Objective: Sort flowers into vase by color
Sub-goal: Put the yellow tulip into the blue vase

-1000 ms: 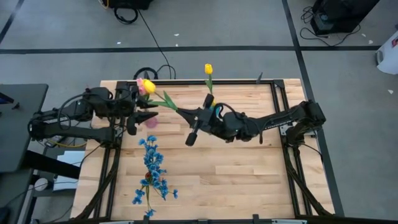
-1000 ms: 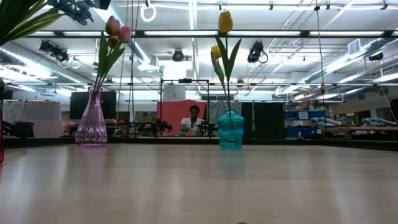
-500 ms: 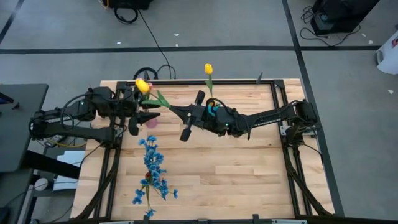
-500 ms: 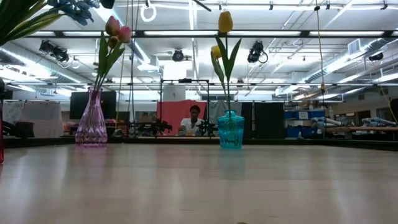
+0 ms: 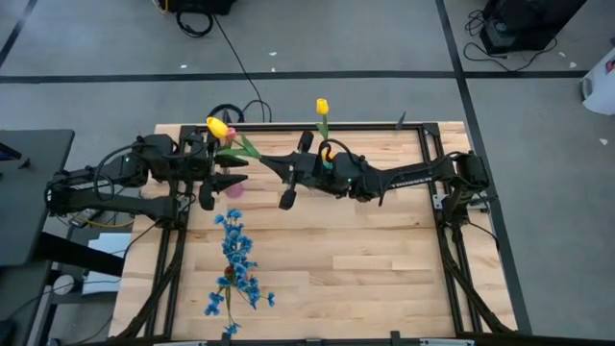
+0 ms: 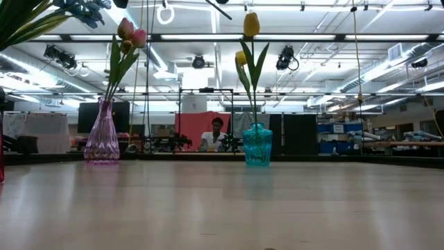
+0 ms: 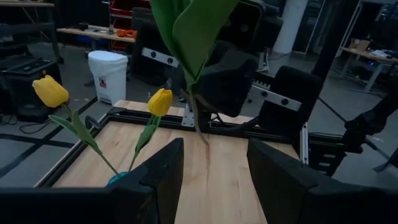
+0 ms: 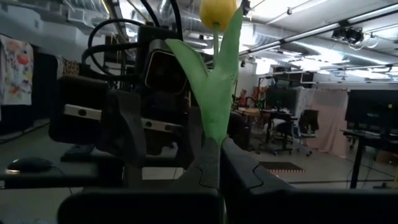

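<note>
My right gripper (image 5: 262,160) reaches in from the table's right, high over the table, shut on a yellow tulip (image 5: 217,127) whose green leaf (image 8: 214,93) fills its wrist view. My left gripper (image 5: 240,174) waits open, level, just left of that tulip, its fingers (image 7: 158,177) empty. A pink vase (image 6: 103,132) with pink tulips (image 6: 127,31) stands at the far left. A teal vase (image 6: 257,144) holds two yellow tulips (image 6: 250,24) by their stems. Blue flower sprays (image 5: 235,264) stand in a red vase on the table's near left. My right gripper pinches the tulip's green stem (image 8: 213,152) between its two fingers, just below the leaf. The fingers come about level from the table's right. The tulip is lifted clear and slants up beyond the fingertips, its yellow head (image 8: 217,9) toward my left arm.
The teal vase (image 5: 327,161) stands right under my right arm, its tall tulip (image 5: 322,106) on the far side. The pink vase (image 5: 233,189) stands beside my left gripper. A black frame (image 5: 428,144) rims the wooden table. A person (image 6: 216,132) sits far behind.
My right gripper has carried the yellow tulip toward the table's far left, closer to my left gripper, and has swung so the arm lies straighter across the table. The tulip stays clear of the table, its head now farther left.
</note>
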